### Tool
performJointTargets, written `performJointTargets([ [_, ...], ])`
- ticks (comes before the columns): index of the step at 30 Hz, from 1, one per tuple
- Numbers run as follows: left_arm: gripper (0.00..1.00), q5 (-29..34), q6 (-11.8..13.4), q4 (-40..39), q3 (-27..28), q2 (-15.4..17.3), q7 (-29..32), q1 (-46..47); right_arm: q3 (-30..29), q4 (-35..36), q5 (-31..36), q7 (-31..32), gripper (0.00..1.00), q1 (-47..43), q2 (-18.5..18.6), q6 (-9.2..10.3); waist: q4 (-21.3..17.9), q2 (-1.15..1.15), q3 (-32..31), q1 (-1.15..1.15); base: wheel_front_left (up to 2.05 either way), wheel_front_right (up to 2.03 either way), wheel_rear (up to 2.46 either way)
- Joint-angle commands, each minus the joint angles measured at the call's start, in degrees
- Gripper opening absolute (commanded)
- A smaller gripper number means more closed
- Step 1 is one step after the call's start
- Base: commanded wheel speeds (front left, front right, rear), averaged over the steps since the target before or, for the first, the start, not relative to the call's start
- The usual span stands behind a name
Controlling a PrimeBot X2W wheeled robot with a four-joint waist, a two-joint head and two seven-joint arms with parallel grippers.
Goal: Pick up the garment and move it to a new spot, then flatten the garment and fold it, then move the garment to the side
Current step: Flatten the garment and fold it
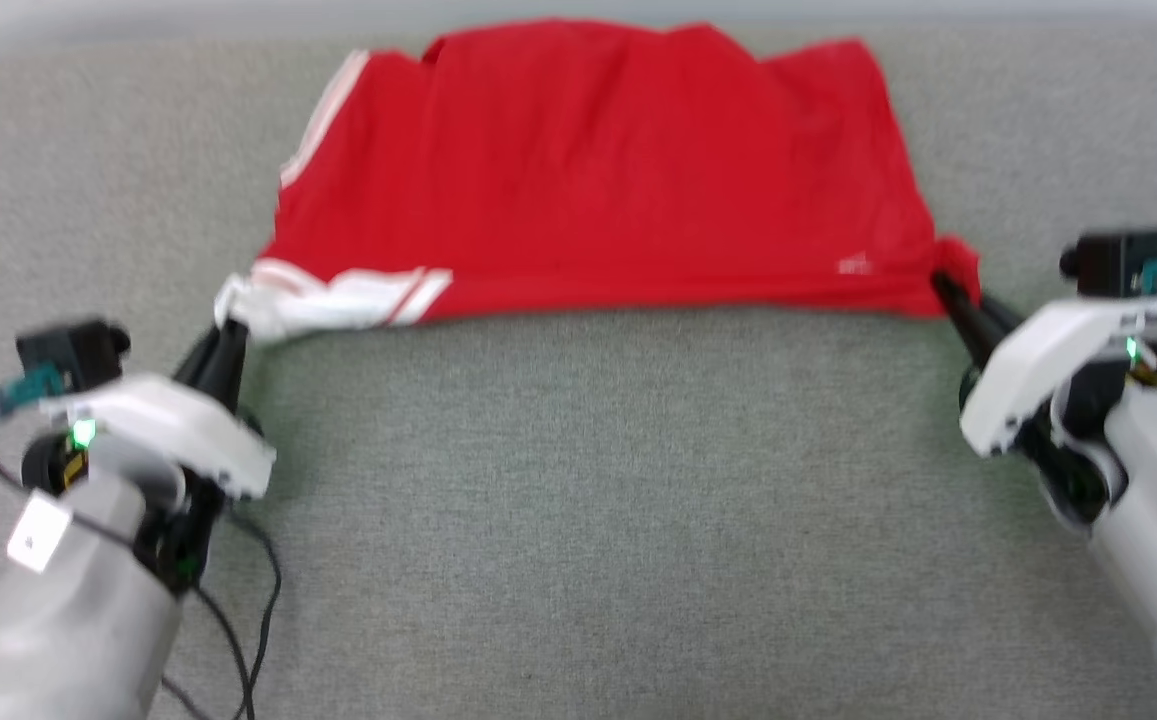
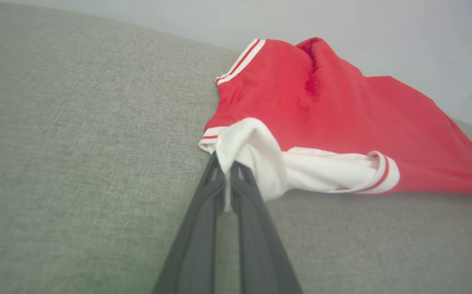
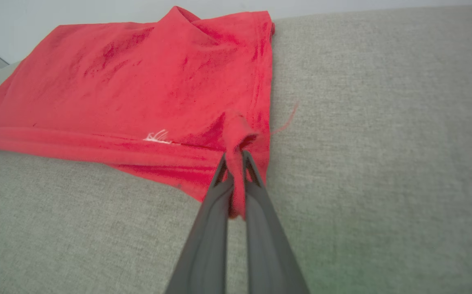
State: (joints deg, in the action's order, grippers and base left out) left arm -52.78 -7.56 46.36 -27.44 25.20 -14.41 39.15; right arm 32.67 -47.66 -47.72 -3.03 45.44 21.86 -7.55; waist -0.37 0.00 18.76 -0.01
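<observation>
The garment [image 1: 598, 170] is a red jersey with white, red-striped panels, spread across the far half of the grey cloth-covered surface [image 1: 578, 500], its near edge stretched taut between both grippers. My left gripper [image 1: 230, 322] is shut on the white near-left corner; in the left wrist view the garment [image 2: 342, 110] bunches over my left gripper [image 2: 225, 161], white cloth pinched between the dark fingers. My right gripper [image 1: 941, 283] is shut on the red near-right corner. The right wrist view shows the garment [image 3: 138, 81] with a fold clamped in my right gripper [image 3: 236, 157], beside a small white mark.
The grey surface ends at a pale strip [image 1: 138, 20] just beyond the jersey's far edge. Black cables [image 1: 258, 600] hang from my left forearm. Open grey fabric lies between the two arms.
</observation>
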Motion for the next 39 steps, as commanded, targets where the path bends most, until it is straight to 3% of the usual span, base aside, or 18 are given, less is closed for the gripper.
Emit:
performJointTargets([
  [1,0.00,-0.57,0.43,-0.56,1.01,1.13,-0.60,-3.12,0.06,0.36,-0.64,-0.55,0.00,-2.79,1.54,0.13,-0.28,0.00,-3.38,0.01,0.00,0.00,0.00],
  [10,0.00,-0.93,3.72,-10.72,3.62,2.43,-0.89,-22.98,-1.45,4.72,-2.10,-3.49,0.00,-19.76,3.86,0.20,0.65,0.00,-13.13,0.01,0.00,0.00,0.00],
  [22,0.00,-2.65,11.55,-26.55,4.29,5.91,0.60,-43.80,-8.64,12.86,3.10,-3.52,0.00,-39.34,4.58,0.34,0.72,0.00,-19.74,0.01,0.00,0.00,0.00],
  [34,0.00,-5.93,18.66,-40.15,6.59,9.03,4.10,-54.50,-25.51,28.76,14.36,5.44,0.00,-58.08,-1.95,0.39,1.26,0.00,-20.94,0.01,0.00,0.00,0.00],
  [39,0.00,-4.88,18.97,-42.99,5.36,8.69,5.57,-51.25,-30.53,35.98,19.07,10.94,0.00,-58.60,-5.49,0.35,1.14,0.00,-20.70,0.01,0.00,0.00,0.00],
])
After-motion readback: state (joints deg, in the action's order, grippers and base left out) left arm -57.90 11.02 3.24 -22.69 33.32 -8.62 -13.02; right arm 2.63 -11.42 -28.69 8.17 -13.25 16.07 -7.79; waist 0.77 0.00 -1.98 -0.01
